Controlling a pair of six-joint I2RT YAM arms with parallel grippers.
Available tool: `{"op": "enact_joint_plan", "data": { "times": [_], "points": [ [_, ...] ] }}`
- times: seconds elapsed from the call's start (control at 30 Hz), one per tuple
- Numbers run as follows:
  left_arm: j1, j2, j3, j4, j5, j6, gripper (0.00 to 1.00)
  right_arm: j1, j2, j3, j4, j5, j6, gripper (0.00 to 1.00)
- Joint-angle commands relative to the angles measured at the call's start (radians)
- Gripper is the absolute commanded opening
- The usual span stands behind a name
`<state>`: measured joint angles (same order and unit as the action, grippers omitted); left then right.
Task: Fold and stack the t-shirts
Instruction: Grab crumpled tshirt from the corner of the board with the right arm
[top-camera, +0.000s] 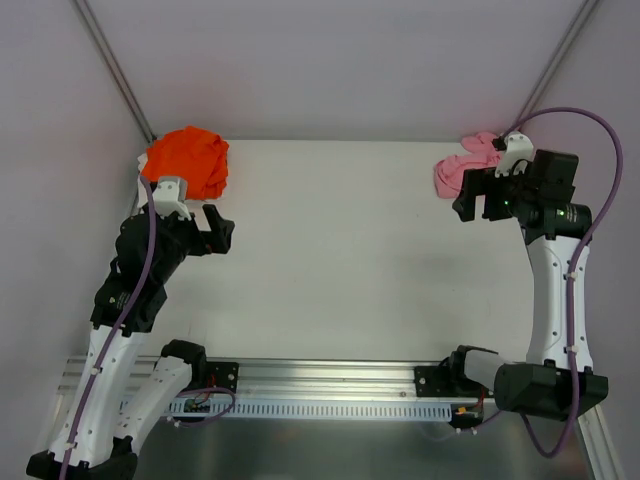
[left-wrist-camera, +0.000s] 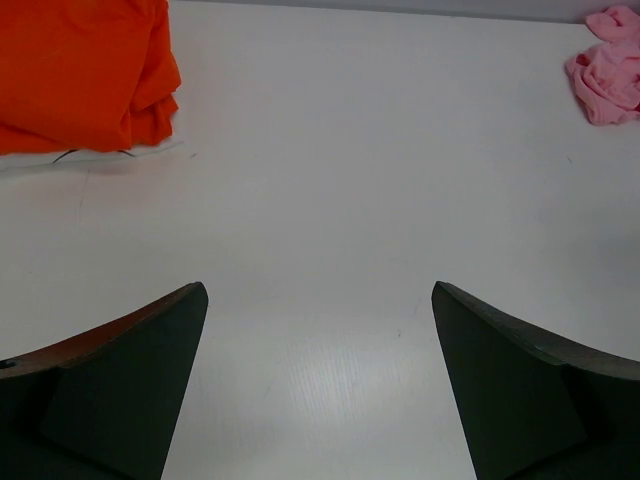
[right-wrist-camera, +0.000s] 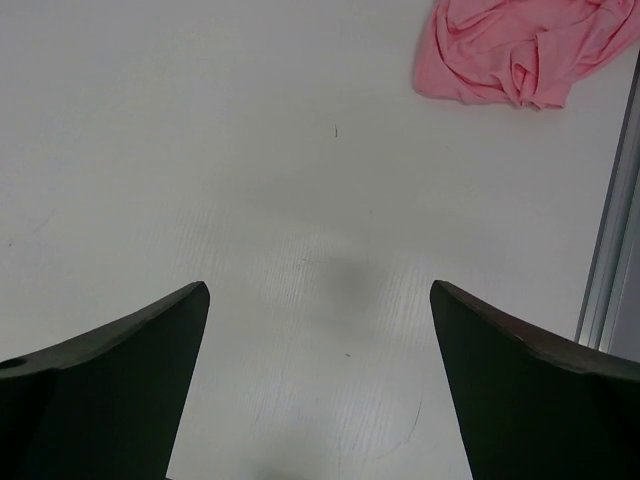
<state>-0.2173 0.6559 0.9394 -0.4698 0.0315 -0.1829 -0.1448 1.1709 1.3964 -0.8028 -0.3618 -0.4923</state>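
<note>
My left gripper (top-camera: 212, 232) and right gripper (top-camera: 478, 196) hang spread wide, holding nothing, above the worktop (top-camera: 340, 260), with the orange t-shirt (top-camera: 187, 160) bunched far left and the pink t-shirt (top-camera: 462, 172) crumpled far right; best to pinch one hem, not the bundle.

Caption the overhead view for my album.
The left gripper and right gripper hang open above a white table; a bunched orange t-shirt lies far left, a crumpled pink t-shirt far right.
</note>
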Motion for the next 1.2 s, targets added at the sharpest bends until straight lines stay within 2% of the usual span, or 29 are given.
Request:
{"op": "enact_joint_plan", "data": {
  "times": [0.0, 0.17, 0.27, 0.43, 0.57, 0.63, 0.7, 0.8, 0.9, 1.17],
  "points": [
    [-0.008, -0.007, 0.002, 0.057, -0.024, 0.036, 0.99, 0.007, -0.03, -0.013, 0.03, -0.019, -0.012, 0.99],
    [-0.008, -0.006, 0.002, 0.088, -0.007, 0.031, 0.99, 0.004, -0.028, 0.006, -0.001, -0.064, -0.015, 1.0],
    [-0.01, 0.019, 0.041, 0.05, 0.005, 0.03, 0.99, 0.004, -0.007, 0.05, -0.021, -0.065, -0.008, 0.99],
    [-0.01, 0.047, 0.107, -0.022, 0.054, 0.052, 0.99, 0.001, 0.027, 0.122, -0.05, -0.037, -0.089, 0.99],
    [-0.01, 0.086, 0.145, -0.039, 0.077, 0.045, 0.99, -0.012, 0.101, 0.194, -0.075, -0.083, -0.097, 1.0],
    [-0.008, 0.105, 0.153, -0.032, 0.085, 0.033, 0.99, 0.002, 0.176, 0.226, -0.091, -0.06, -0.11, 0.99],
    [-0.008, 0.114, 0.157, -0.023, 0.088, 0.03, 0.99, 0.014, 0.238, 0.281, -0.095, 0.051, -0.129, 0.99],
    [-0.01, 0.131, 0.164, -0.006, 0.088, 0.034, 0.99, 0.014, 0.416, 0.376, -0.107, 0.15, -0.159, 1.0],
    [-0.01, 0.155, 0.176, -0.001, 0.085, 0.059, 0.99, 0.022, 0.551, 0.501, -0.173, 0.164, -0.175, 1.0],
    [-0.01, 0.252, 0.182, 0.063, 0.152, 0.062, 0.99, 0.109, 0.69, 0.569, -0.193, 0.23, -0.258, 0.99]
  ]
}}
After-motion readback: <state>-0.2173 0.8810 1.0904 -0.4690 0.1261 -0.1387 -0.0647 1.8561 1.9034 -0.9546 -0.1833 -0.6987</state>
